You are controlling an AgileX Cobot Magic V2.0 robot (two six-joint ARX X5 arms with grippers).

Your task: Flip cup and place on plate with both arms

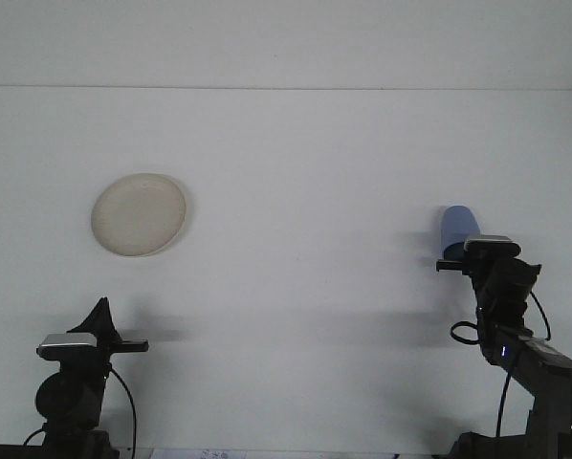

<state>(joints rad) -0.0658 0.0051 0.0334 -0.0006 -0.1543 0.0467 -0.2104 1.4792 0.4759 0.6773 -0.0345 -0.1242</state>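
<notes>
Front view gives us the small blue plastic cup (457, 230) on its side on the white table (305, 172), directly beyond the right gripper (473, 260), whose opening and hold we cannot tell; the round cream plate (139, 213) lies far left, nearer the parked left gripper (102, 320).

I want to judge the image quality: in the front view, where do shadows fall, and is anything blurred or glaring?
In the front view the light is soft and even, with no glare on the white table. Faint shadows stretch sideways from both arms, and a slim one edges the plate. The blue cup looks slightly soft, and the whole picture is somewhat grainy.
</notes>
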